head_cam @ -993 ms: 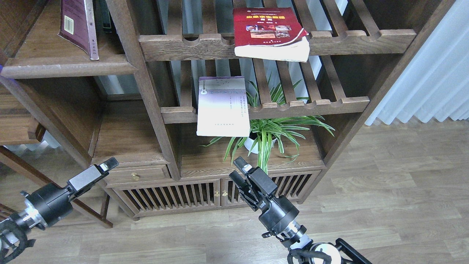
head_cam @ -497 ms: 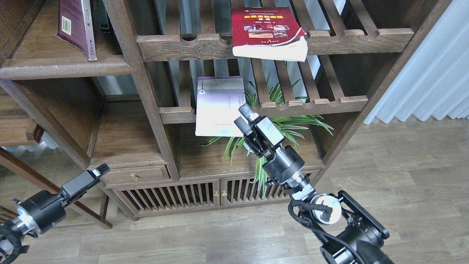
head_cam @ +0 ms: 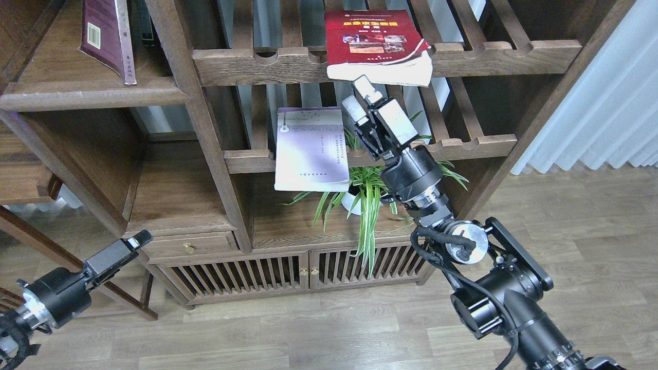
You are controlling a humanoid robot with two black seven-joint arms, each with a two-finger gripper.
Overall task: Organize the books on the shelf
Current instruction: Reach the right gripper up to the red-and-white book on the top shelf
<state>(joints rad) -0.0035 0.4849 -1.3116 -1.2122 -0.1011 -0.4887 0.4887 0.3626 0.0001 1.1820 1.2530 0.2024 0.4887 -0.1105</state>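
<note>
Black and low at the near left, the left gripper (head_cam: 138,240) is hovering before the cabinet's small drawer (head_cam: 187,245); whether its fingers are parted cannot be told. Farther in, a spider plant (head_cam: 371,187) is spreading behind the raised right gripper (head_cam: 358,95), whose fingers are standing slightly apart, gripping nothing, just below the thick red book (head_cam: 379,46) overhanging the upper slatted rack (head_cam: 514,54). Beside it, the pale lavender book (head_cam: 309,149) is overhanging the lower rack (head_cam: 462,146). Far left, the maroon book (head_cam: 109,36) is leaning on the solid shelf (head_cam: 92,95).
</note>
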